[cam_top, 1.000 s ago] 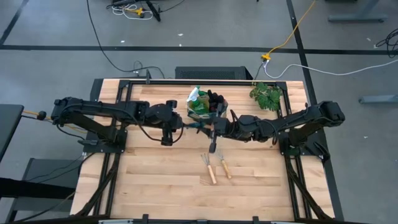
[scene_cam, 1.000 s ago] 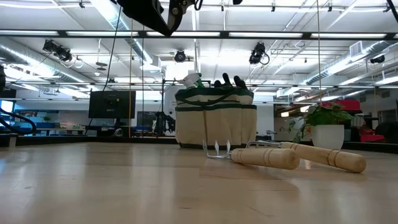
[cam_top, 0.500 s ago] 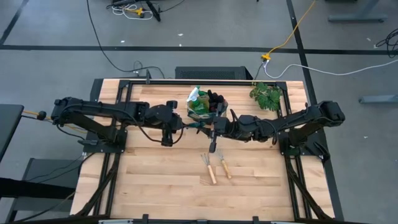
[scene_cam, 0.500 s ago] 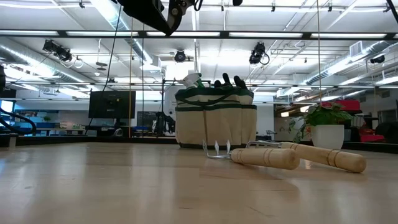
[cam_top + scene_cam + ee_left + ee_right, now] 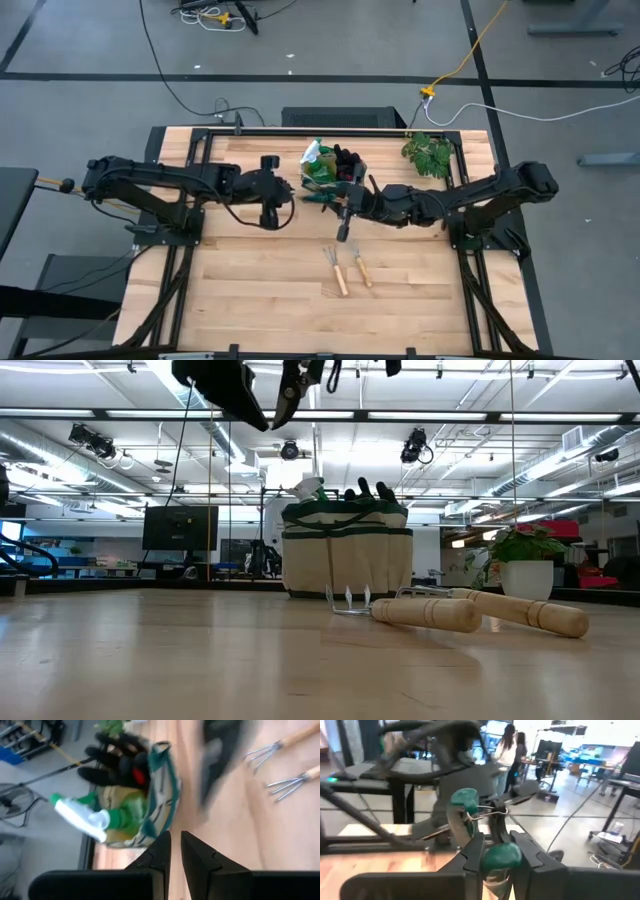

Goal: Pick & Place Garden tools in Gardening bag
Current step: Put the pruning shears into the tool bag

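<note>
The beige gardening bag point(image 5: 335, 172) with green trim stands at the table's far middle. It holds the green spray bottle point(image 5: 313, 155) and the dark gloves point(image 5: 346, 158), as the left wrist view also shows point(image 5: 150, 795). My right gripper point(image 5: 338, 200) is shut on the green-handled pruning shears point(image 5: 318, 198), in the air just near of the bag. My left gripper point(image 5: 288, 200) hangs empty to the left of the shears, its fingers point(image 5: 175, 847) a narrow gap apart. Two wooden-handled mini rakes point(image 5: 336, 268) point(image 5: 361, 266) lie flat on the table near of the bag. My right gripper pinches one green handle point(image 5: 501, 856) of the shears between its two fingers. The other handle point(image 5: 464, 800) and the wire spring stand free beyond them. The fingers come level from the table's right. The shears are lifted clear, their blade end toward the left arm.
A leafy potted plant point(image 5: 428, 155) stands at the far right corner. The rakes show close in the low view point(image 5: 425, 610), in front of the bag point(image 5: 347, 555). Bare wood lies near of the rakes and to the left. People stand in the room beyond.
My left gripper has moved only a little, and now stands apart from the shears. The shears stay in my right gripper, lifted beside the bag. Bag and rakes have not moved.
</note>
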Robot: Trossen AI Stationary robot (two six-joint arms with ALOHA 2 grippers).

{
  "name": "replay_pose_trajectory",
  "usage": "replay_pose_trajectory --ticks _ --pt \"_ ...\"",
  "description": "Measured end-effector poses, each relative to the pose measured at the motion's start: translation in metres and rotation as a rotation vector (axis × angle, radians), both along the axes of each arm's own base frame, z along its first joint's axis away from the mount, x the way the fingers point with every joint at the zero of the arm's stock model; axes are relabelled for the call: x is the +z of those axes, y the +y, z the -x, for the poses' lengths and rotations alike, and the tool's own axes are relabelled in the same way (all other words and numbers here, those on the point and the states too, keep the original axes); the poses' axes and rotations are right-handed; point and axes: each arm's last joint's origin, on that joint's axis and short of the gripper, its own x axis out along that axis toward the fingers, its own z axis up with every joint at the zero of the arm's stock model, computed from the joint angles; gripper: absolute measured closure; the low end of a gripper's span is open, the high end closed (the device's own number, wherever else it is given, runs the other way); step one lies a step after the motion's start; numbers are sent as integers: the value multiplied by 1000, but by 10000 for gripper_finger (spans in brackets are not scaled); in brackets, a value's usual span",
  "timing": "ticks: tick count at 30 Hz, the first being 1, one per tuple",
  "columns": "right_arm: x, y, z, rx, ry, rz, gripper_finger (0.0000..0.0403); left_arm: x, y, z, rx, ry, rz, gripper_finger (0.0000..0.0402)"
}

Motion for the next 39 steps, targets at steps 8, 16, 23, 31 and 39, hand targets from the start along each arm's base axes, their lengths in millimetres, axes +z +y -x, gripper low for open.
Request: replay_pose_trajectory --ticks 8,16,23,31,39 --pt "7 -7 7 -38 14 0 351 -2 2 4 64 37 -46 353" --pt "-1 -33 6 -124 68 -89 351 -4 2 6 77 51 -13 353" --pt "-4 -57 5 -153 82 -130 351 -5 2 6 101 40 12 353" --pt "-8 -90 8 -204 112 -196 351 -5 2 6 122 27 35 353" --pt "-15 -116 13 -237 164 -250 351 -5 2 5 124 23 38 353"
